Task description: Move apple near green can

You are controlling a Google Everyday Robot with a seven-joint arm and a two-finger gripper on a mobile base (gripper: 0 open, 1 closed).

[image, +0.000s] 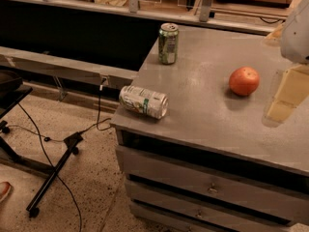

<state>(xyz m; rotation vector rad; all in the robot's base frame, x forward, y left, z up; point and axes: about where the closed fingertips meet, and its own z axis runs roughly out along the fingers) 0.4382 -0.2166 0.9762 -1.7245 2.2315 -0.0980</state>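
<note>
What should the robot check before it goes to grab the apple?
1. Apple in view on the table top: ok.
2. Green can upright at the far corner: ok.
3. Nothing between apple and green can: ok.
4. White can on its side by the left edge, off that path: ok.
5. Gripper beside the apple, not touching it: ok.
6. Apple held: not ok.
</note>
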